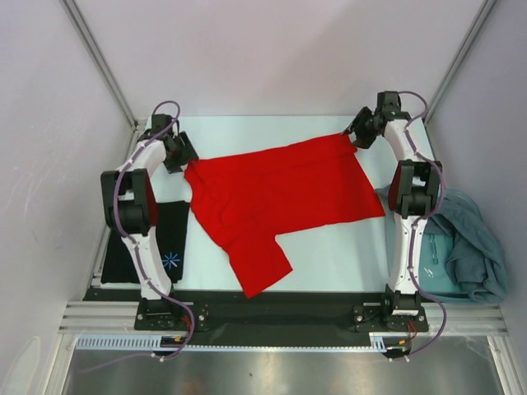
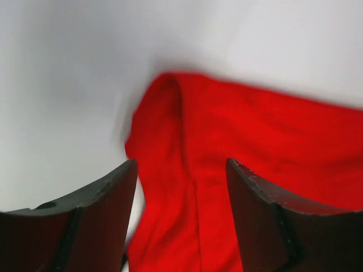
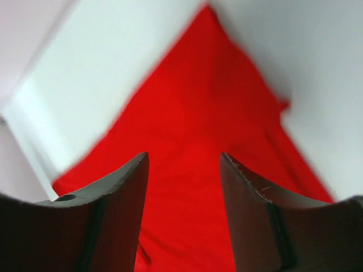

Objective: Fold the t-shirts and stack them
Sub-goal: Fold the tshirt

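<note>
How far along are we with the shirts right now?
Done: the black shirt looks already folded, lying flat at the table's left edge. In hand: the red shirt lies spread and unfolded mid-table, with the left gripper and right gripper open over its far corners. Left: fold and stack the red one, then the crumpled teal-grey shirts on the right.
</note>
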{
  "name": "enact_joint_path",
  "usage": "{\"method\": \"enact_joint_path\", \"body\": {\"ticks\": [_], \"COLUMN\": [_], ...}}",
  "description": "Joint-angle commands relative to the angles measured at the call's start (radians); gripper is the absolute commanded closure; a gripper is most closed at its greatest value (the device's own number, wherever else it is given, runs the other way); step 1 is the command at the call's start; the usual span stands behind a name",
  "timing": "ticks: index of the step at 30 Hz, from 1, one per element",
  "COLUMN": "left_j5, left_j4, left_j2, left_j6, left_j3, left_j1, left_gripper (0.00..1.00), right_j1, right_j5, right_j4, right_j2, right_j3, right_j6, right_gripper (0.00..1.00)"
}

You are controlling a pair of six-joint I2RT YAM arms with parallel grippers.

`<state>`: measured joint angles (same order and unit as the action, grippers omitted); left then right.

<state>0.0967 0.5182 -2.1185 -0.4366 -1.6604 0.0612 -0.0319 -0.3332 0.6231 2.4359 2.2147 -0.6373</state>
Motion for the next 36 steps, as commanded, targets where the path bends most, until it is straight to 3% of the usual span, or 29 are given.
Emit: {"method": "enact_joint_path", "body": {"ticks": [1,5,8,12,16,24,32,36], "left_j5": [-0.095,-0.124,-0.106,-0.037,0.027,0.112,-0.084,-0.094], "left_j4": [0.035,0.071,0.083,0.103,0.117,0.087,-0.096,-0.206], "left_j2": [0.297,0.613,0.76,1.006,1.142,1.236,1.209,1.16], "left_j6": [-0.013,-0.053,-0.12,-0.232,-0.289,-0.372,-0.366,-0.335], "left_j3": [0.114,0.371,0.603,0.883,1.04,1.206,1.252,1.283], "left_j1": [-0.093,-0.22,-0.338,-0.461,-0.535,-0.575,-0.609,-0.612], "left_gripper": [0.32,0.35,0.39,0.46,0.46,0.44,0.35,0.34], "right_j1": [0.084,0.177,0.25,0.305,0.346,0.385,0.382,0.371], "right_j5": [0.141,0.256,0.304,0.257,0.163,0.072,0.063,0.042], "right_j4": [0.233,0.247,0.247,0.219,0.152,0.032,0.009,0.003], "right_j2": [-0.219,-0.409,-0.532,-0.656,-0.751,-0.909,-0.969,-0.976], "right_j3": [-0.085,-0.398,-0.519,-0.712,-0.855,-1.062,-1.129,-1.13], "right_j6": [0.117,0.177,0.217,0.226,0.222,0.168,0.169,0.168], "right_gripper": [0.39,0.29,0.28,0.26,0.27,0.27,0.28,0.28]}}
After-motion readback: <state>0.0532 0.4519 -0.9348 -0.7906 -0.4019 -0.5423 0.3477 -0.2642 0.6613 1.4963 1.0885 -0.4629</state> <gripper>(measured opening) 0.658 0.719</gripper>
